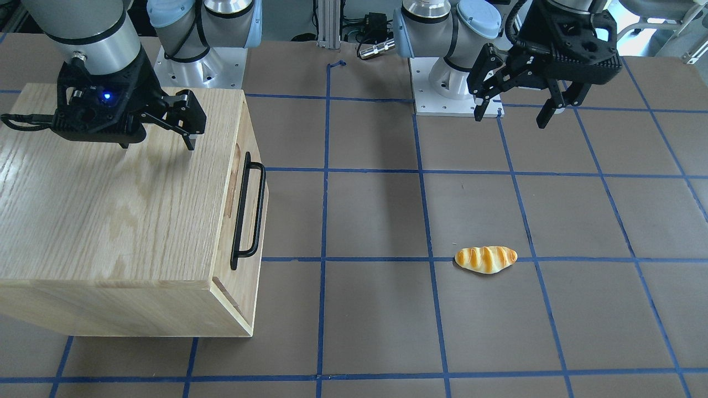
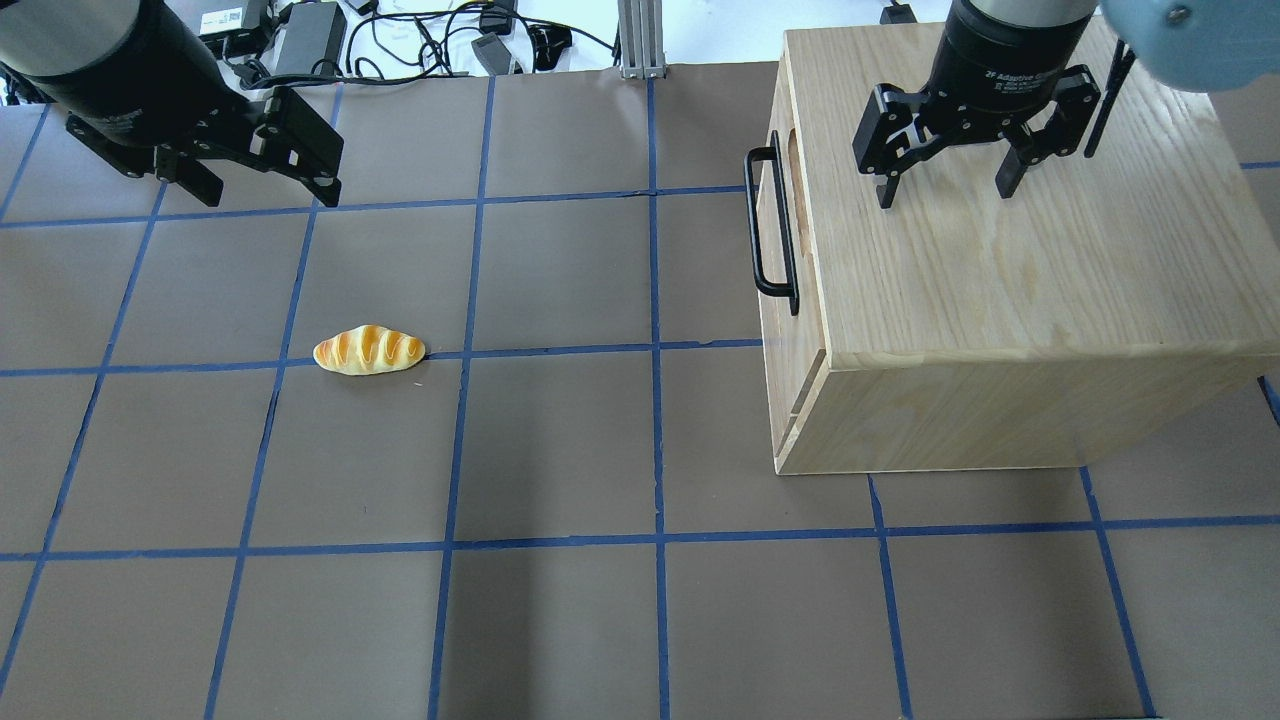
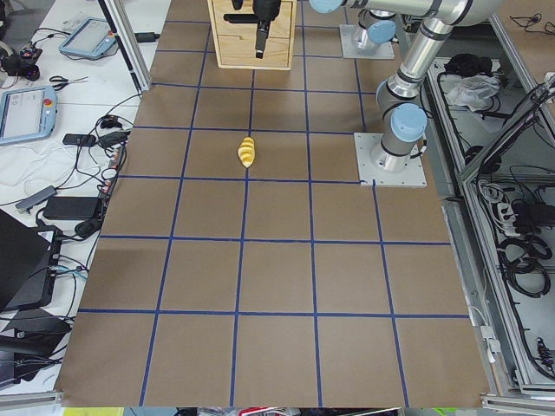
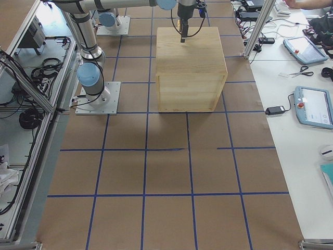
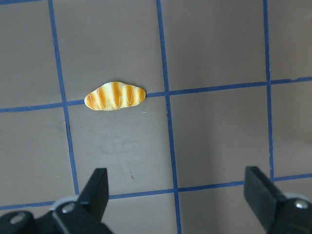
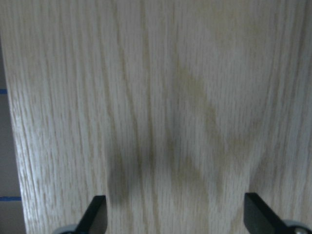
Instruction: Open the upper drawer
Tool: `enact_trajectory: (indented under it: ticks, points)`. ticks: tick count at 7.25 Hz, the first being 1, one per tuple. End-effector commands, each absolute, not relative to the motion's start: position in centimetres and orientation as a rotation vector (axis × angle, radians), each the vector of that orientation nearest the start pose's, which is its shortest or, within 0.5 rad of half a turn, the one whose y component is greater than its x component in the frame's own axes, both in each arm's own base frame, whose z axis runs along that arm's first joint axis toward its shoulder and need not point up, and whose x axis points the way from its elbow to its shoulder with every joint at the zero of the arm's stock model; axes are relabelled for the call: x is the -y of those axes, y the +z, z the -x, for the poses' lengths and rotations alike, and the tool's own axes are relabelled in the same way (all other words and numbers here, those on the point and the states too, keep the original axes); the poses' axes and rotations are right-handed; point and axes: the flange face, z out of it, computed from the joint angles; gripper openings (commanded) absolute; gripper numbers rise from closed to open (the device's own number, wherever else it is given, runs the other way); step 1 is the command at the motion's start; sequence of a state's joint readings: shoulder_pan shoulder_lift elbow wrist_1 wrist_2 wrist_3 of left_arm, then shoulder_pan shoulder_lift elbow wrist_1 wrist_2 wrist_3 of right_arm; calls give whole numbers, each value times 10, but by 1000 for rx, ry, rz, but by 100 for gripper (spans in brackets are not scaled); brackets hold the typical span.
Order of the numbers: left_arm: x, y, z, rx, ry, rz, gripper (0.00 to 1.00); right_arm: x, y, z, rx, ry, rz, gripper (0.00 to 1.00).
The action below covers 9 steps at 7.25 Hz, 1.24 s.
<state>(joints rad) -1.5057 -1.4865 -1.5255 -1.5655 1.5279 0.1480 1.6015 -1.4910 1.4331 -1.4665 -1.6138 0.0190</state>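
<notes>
The oak cabinet (image 2: 1000, 290) stands on the robot's right side of the table. Its upper drawer (image 2: 788, 235) has a notched front panel with a long black bar handle (image 2: 765, 225) and sits flush with the cabinet, facing the table's middle. It also shows in the front-facing view (image 1: 245, 210). My right gripper (image 2: 945, 192) is open and empty, hovering over the cabinet's top back from the handle edge; the right wrist view shows only wood (image 6: 165, 107) below it. My left gripper (image 2: 265, 192) is open and empty, high above the far left of the table.
A toy bread roll (image 2: 368, 350) lies on the brown table with blue tape lines, left of centre and below the left gripper (image 5: 178, 195). The lower drawer front (image 2: 800, 430) sits under the upper one. Cables and power bricks (image 2: 300, 25) lie beyond the table's far edge.
</notes>
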Motion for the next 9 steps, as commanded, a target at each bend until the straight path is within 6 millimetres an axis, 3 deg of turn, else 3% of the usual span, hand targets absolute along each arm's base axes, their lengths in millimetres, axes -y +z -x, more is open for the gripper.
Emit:
enact_trajectory:
  ticks: [1, 9]
  points:
    - [476, 548, 107, -3156, -241, -136, 100, 516, 505, -145, -3185, 72, 21, 100]
    - [484, 542, 111, -3164, -247, -44, 100, 516, 505, -145, -3185, 72, 21, 100]
